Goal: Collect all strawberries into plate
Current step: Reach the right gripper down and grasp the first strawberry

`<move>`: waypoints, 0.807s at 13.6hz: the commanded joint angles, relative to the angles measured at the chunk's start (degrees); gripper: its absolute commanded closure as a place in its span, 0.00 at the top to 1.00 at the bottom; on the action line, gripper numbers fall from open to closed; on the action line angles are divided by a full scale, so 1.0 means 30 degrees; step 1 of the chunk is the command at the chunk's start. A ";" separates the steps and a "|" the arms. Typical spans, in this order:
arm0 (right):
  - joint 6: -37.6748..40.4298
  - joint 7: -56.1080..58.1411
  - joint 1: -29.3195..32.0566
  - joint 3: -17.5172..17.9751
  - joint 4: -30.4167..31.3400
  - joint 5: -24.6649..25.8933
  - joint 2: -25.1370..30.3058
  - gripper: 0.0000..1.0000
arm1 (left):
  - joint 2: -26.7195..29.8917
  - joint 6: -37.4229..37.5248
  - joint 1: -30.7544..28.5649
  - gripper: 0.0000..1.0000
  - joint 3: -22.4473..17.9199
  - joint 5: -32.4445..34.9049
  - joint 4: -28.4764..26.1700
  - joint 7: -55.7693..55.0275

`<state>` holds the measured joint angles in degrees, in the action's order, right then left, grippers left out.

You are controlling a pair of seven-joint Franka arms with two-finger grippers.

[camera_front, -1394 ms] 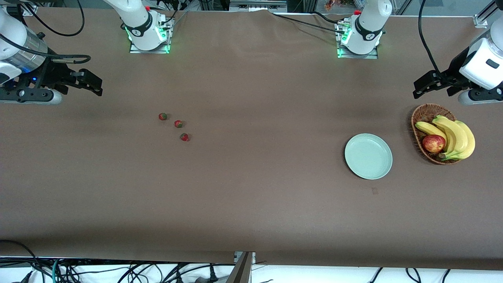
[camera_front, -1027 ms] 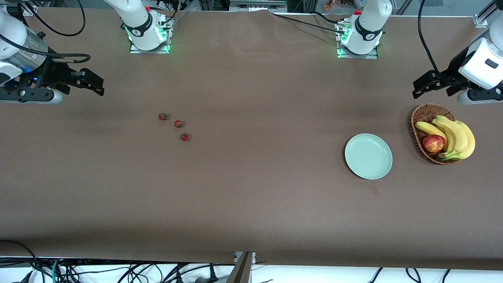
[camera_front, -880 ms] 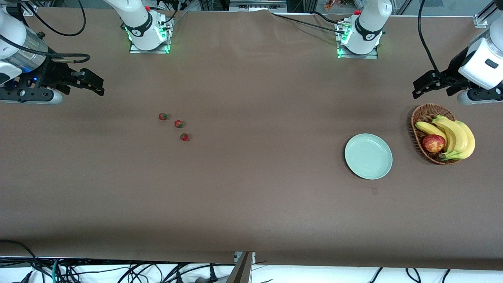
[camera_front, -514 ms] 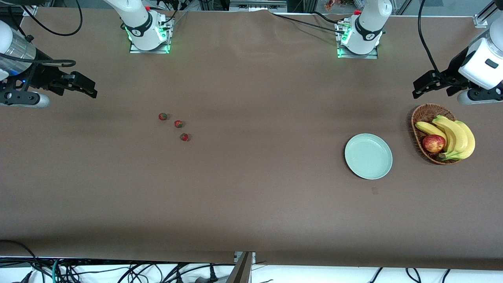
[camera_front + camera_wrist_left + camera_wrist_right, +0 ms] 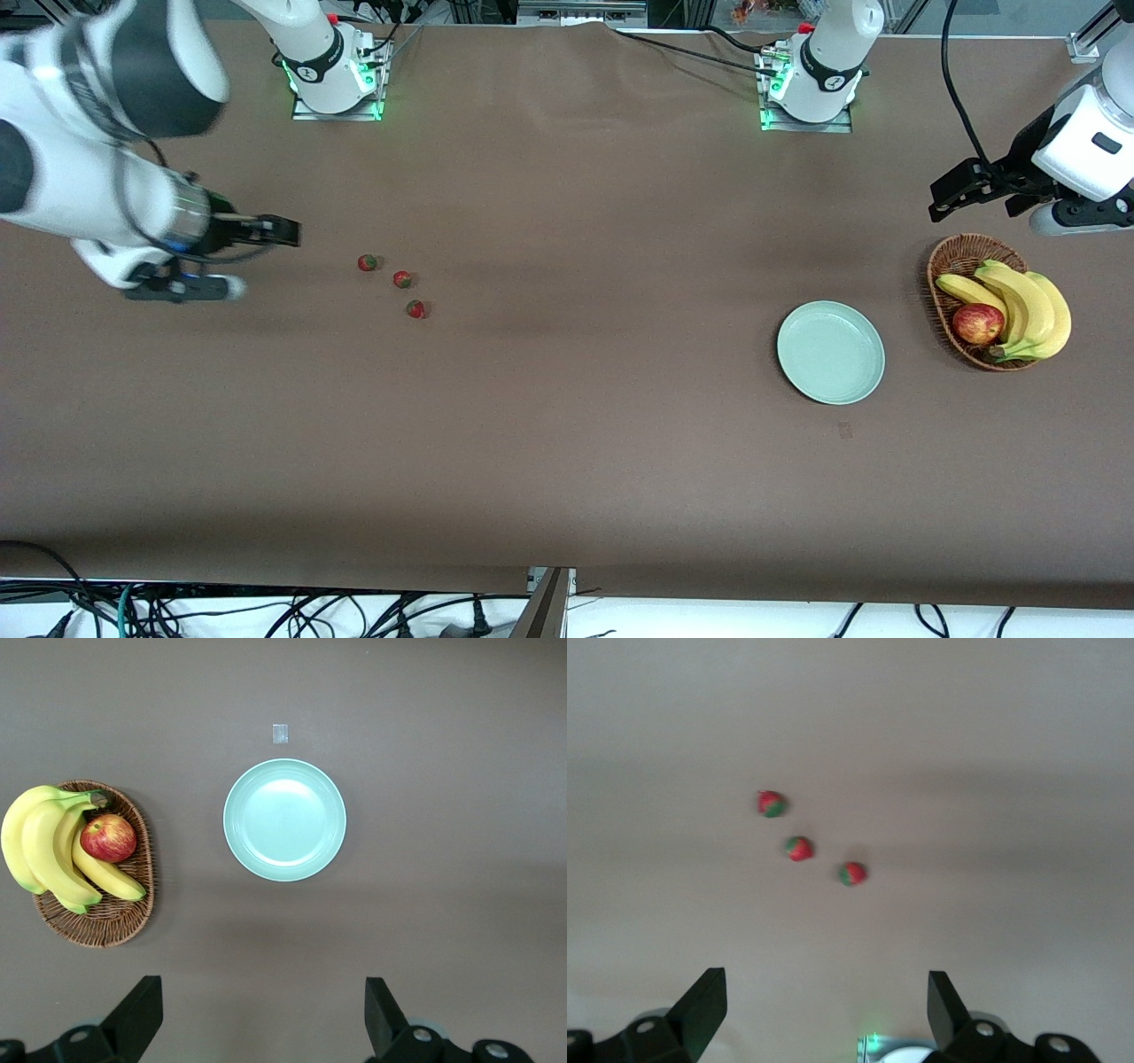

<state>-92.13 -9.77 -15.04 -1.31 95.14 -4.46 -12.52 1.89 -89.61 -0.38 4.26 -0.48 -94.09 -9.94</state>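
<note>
Three small red strawberries with green tops (image 5: 367,262) (image 5: 402,279) (image 5: 415,308) lie in a short row on the brown table; the right wrist view shows them too (image 5: 772,804) (image 5: 799,848) (image 5: 852,873). The pale mint-green plate (image 5: 831,352) sits empty toward the left arm's end and also shows in the left wrist view (image 5: 284,819). My right gripper (image 5: 282,232) is open and empty over bare table, a short way from the strawberries toward the right arm's end (image 5: 824,1010). My left gripper (image 5: 941,202) is open and empty, waiting over the table by the basket (image 5: 260,1023).
A brown wicker basket (image 5: 941,266) with bananas (image 5: 1028,306) and a red-yellow apple (image 5: 977,323) stands beside the plate at the left arm's end; the left wrist view shows it (image 5: 97,921). A small tape mark (image 5: 844,431) lies nearer the front camera than the plate.
My right arm has swung in from the table's end toward the strawberries, and its gripper is still well above the table and short of them. The left arm, strawberries and plate have not moved.
</note>
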 commanded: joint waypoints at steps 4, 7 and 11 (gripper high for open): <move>-0.7892 -0.1166 -0.2455 0.0378 0.4583 -0.0154 -0.1801 1.00 | -0.0162 0.0776 -0.0195 1.00 0.0191 0.0103 0.0601 0.0295; -1.0179 -0.0610 -0.2543 0.0668 0.4821 -0.0125 -0.3264 1.00 | -0.0279 0.1041 -0.0166 1.00 0.0221 0.0102 0.0866 0.0265; -1.2498 -0.0170 -0.2515 0.0730 0.4821 -0.0125 -0.5315 0.99 | -0.0279 0.1042 -0.0166 1.00 0.0221 0.0102 0.0867 0.0236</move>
<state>-126.72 -11.93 -22.99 0.49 109.30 -4.46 -26.30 1.83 -87.79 -0.40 4.46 -0.48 -93.31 -9.94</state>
